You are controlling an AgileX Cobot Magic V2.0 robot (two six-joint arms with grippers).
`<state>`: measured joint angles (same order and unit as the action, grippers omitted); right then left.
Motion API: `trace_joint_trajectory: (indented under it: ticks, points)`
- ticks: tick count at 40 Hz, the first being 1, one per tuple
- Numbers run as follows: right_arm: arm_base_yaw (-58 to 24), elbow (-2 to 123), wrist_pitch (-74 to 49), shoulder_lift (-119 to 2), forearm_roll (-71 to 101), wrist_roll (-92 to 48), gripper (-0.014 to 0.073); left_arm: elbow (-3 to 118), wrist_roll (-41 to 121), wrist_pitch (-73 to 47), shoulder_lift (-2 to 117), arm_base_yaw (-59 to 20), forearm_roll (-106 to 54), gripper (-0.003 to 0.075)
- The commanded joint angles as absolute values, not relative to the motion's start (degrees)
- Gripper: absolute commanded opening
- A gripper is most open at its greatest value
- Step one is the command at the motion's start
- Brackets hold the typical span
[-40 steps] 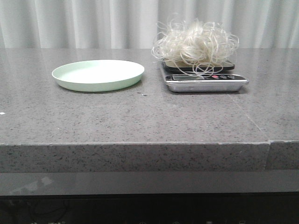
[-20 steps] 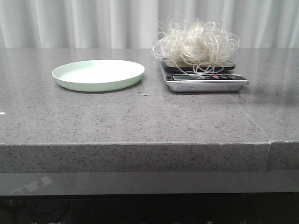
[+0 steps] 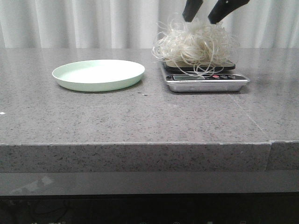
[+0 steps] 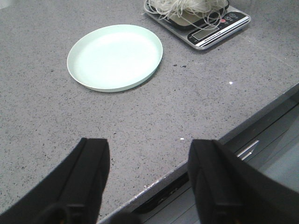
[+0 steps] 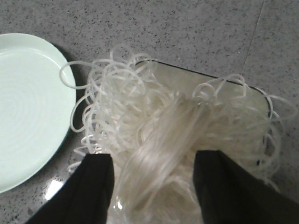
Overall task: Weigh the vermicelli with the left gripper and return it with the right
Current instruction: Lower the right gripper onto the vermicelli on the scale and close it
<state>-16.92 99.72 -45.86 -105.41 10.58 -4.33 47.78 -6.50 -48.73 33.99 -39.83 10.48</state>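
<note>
**Right hand poised over the noodles on the scale**

My right hand point(image 3: 209, 14) hangs at the top of the front frame, right of centre, fingers spread wide and empty, one to each side of the vermicelli point(image 3: 196, 44). I hold it that way so the fingers can straddle the heap and close on its bulk, not on a few stray loops. In the right wrist frame the two dark fingertips point(image 5: 93, 186) sit at the bottom edge with the pale tangle between them.

The vermicelli rests on the scale point(image 3: 205, 81), a flat metal-rimmed slab with a dark platform and a small display facing the front. The weighing looks done to me; what remains is carrying the noodles back. They are thin, translucent, cream-white strands, springy and curled, with loops hanging over the platform edge and across the display, so I expect some to snag or trail.

The plate point(image 3: 98, 74), pale green, round, shallow and smooth, lies bare on the speckled grey stone worktop point(image 3: 140, 121), just left of the scale, ready to receive them.

My left hand point(image 4: 149, 186) is drawn back near the worktop's front edge, released and holding nothing.
</note>
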Motion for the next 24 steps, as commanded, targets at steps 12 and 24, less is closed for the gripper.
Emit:
trace_joint_trajectory:
  ticks: [12,24]
  points:
    - [-16.87,106.92,-48.19,-108.35,8.79,-5.02,0.0443,49.25,-7.12,-45.05,34.13,-39.89,10.91,0.0460]
    - [-16.87,106.93,-49.17,-108.43,8.74,-5.02,0.0163,49.25,-7.12,-45.05,34.13,-39.89,10.91,0.0460]
